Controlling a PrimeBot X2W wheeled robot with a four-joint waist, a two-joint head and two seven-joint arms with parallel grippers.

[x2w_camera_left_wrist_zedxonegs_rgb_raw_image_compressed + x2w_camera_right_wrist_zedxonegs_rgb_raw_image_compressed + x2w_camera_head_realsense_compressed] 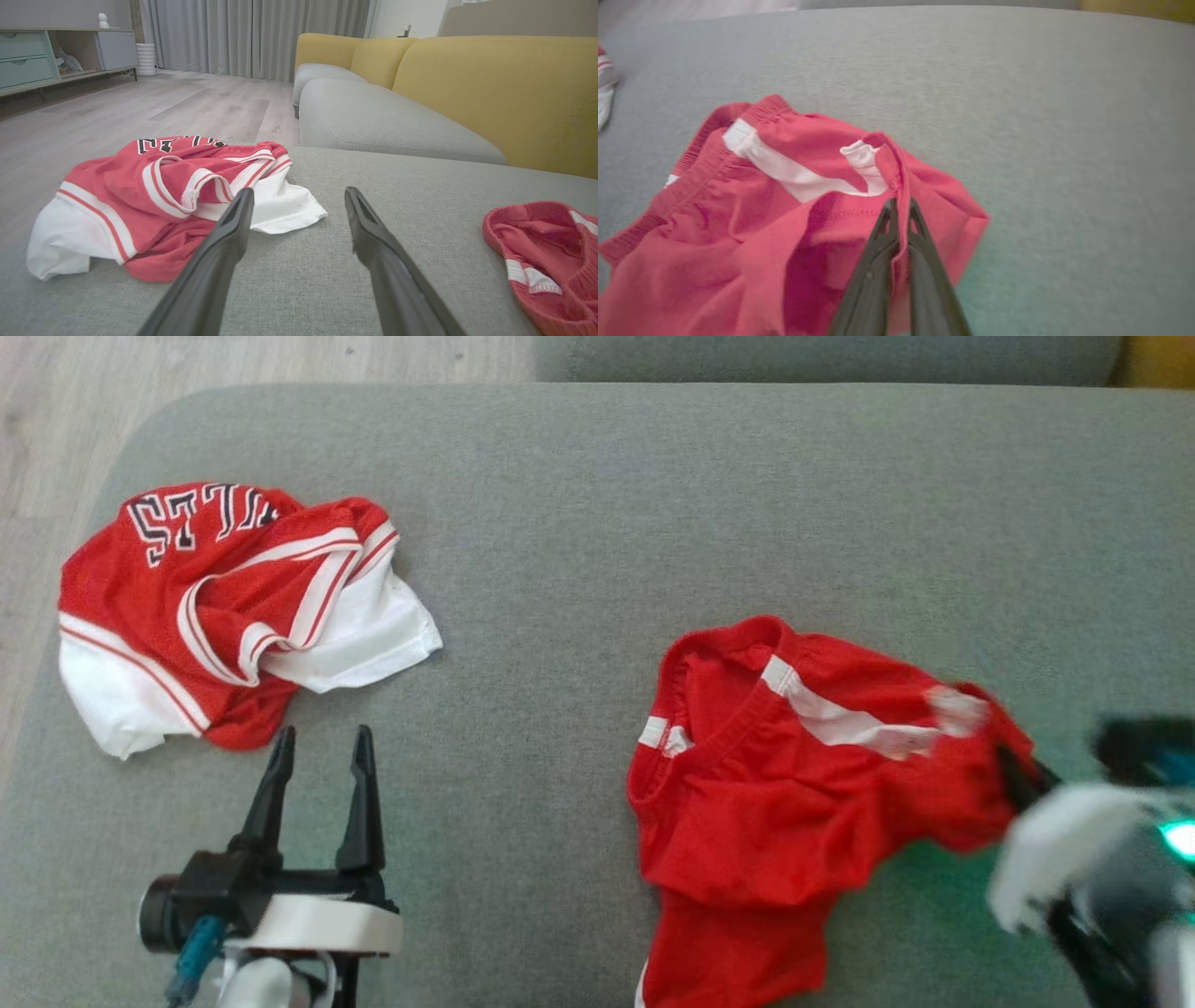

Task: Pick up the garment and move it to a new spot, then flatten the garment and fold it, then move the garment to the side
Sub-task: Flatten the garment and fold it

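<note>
The garment [784,784] is a pair of red shorts with a white side stripe, lying crumpled on the grey cushion at the right. My right gripper [1016,773] comes in from the lower right and is shut on a fold at the garment's right edge. In the right wrist view the two fingers [899,207] pinch a raised red ridge of the garment [784,210] beside the white stripe. My left gripper [322,742] stands open at the lower left, holding nothing; its fingers [296,196] are apart over bare cushion, and the garment's waistband [546,247] lies to their right.
A red and white jersey [215,607] lies bunched at the cushion's left end, just beyond the left gripper [154,196]. The grey cushion [653,504] stretches wide behind both. Wooden floor [56,429] lies past its left edge. A yellow sofa back [490,93] rises behind.
</note>
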